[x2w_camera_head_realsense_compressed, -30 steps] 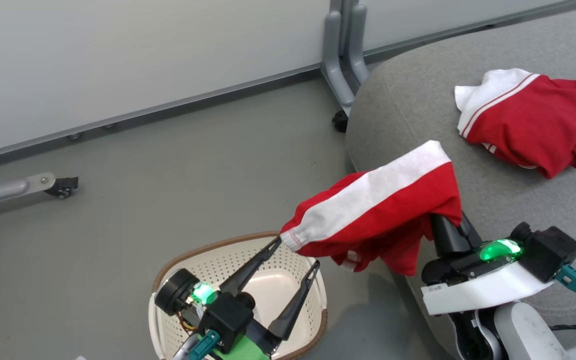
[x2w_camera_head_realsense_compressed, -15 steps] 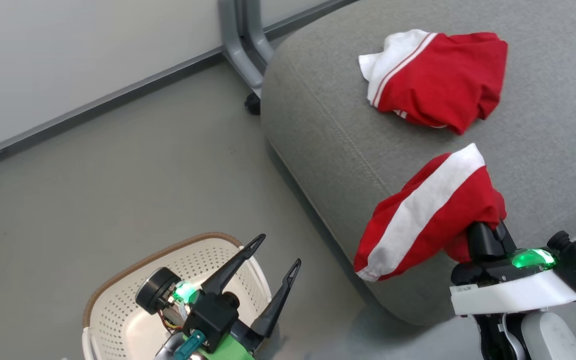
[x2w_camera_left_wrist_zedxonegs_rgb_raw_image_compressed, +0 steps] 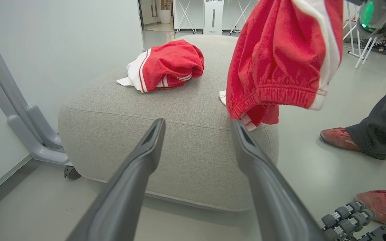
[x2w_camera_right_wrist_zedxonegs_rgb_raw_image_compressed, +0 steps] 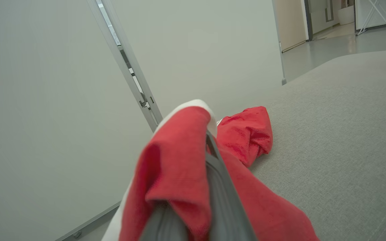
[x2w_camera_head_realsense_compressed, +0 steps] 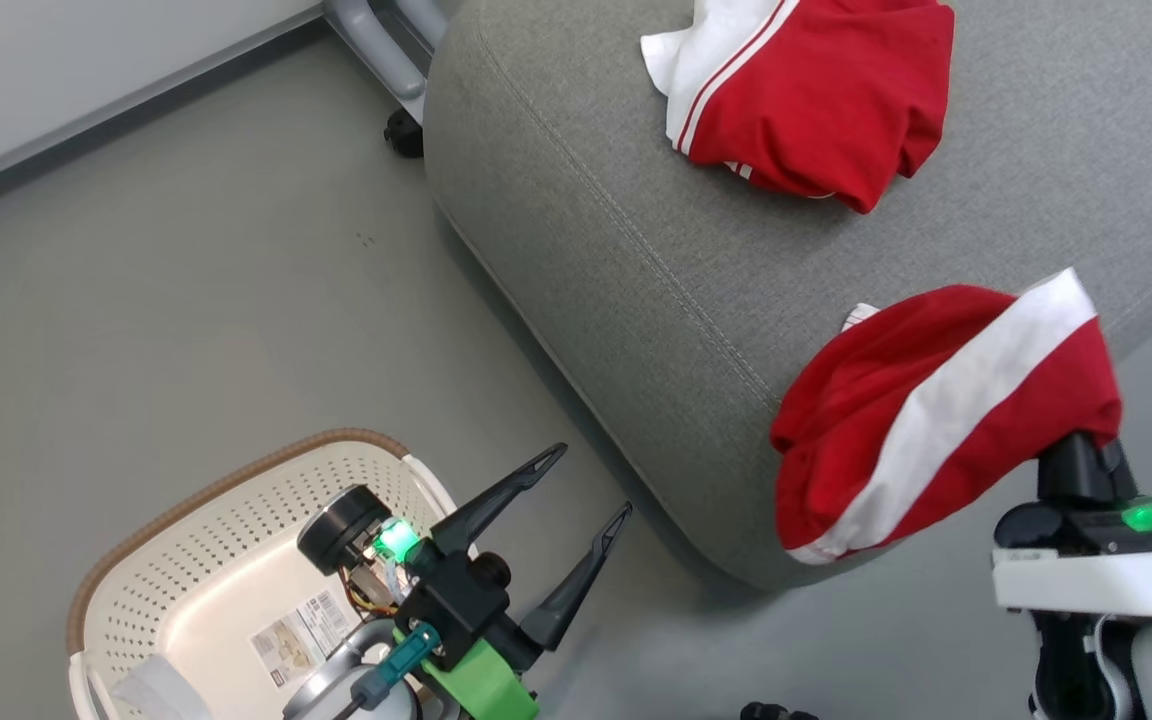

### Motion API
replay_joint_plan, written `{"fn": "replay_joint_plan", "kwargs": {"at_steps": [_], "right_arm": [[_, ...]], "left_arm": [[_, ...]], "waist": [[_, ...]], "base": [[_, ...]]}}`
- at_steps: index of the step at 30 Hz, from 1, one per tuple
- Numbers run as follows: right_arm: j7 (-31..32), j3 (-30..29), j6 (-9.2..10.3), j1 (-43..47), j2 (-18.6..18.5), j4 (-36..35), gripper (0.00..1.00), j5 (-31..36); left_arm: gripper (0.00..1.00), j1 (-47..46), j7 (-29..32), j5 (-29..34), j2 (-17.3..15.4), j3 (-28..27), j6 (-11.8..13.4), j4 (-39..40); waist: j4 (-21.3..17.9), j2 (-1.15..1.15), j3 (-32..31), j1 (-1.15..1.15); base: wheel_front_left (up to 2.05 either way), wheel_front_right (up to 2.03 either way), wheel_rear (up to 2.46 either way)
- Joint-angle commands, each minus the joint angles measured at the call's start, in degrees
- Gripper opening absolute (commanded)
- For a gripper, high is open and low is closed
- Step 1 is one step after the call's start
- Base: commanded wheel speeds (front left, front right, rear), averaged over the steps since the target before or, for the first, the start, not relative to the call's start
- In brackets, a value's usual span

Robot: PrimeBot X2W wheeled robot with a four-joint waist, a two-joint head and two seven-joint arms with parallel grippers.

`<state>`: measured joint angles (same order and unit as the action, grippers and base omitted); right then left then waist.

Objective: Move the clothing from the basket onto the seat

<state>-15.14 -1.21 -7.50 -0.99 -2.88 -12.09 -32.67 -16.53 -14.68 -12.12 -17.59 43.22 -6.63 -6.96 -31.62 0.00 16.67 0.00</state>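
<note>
Grey floor [x2w_camera_head_realsense_compressed: 186,250] surrounds the seat [x2w_camera_head_realsense_compressed: 586,250]. Our right fingers [x2w_camera_right_wrist_zedxonegs_rgb_raw_image_compressed: 221,190] pinch one red garment [x2w_camera_head_realsense_compressed: 866,400] over the seat's 5 o'clock edge; a second garment [x2w_camera_head_realsense_compressed: 806,110] lies at 12 o'clock. Our left fingers [x2w_camera_head_realsense_compressed: 501,495] gape empty at 3 o'clock of the basket [x2w_camera_head_realsense_compressed: 171,565].

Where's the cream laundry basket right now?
In the head view, the oval cream perforated plastic basket sits on the grey floor at lower left, left of the grey fabric seat.
</note>
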Motion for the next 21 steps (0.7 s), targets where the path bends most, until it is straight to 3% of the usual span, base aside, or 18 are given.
{"fn": "replay_joint_plan", "kwargs": {"at_steps": [1, 11, 16, 21], "right_arm": [[0.0, -1.0, 0.02, -2.1, -0.1, -0.7, 0.0, -0.6], [0.0, -11.6, 0.02, -19.0, -1.1, -0.9, 0.0, -0.1], [0.0, -21.1, 0.02, -28.8, -3.8, 6.7, 0.0, -1.2], [0.0, -25.5, 0.02, -36.5, -7.5, 18.6, 0.0, -0.9]], "left_arm": [[1.0, -1.4, 0.2, -0.1, -0.8, 0.2, -0.4, 0.1], [1.0, -4.9, 3.1, 0.8, -3.8, 0.4, 0.0, 3.6], [1.0, -8.1, 3.6, 1.1, -4.1, 1.3, -0.4, 5.1], [1.0, -11.2, 2.8, 1.0, -2.6, 2.0, -0.6, 4.7]], "waist": [[-0.5, 0.0, 2.5, 0.0], [1.0, 0.0, 13.0, 0.0], [5.9, 0.0, 17.4, 0.0], [10.2, 0.0, 19.3, 0.0]], "base": [[0.0, 0.0, 0.0], [0.0, 0.0, 0.0], [0.0, 0.0, 0.0], [0.0, 0.0, 0.0]]}}
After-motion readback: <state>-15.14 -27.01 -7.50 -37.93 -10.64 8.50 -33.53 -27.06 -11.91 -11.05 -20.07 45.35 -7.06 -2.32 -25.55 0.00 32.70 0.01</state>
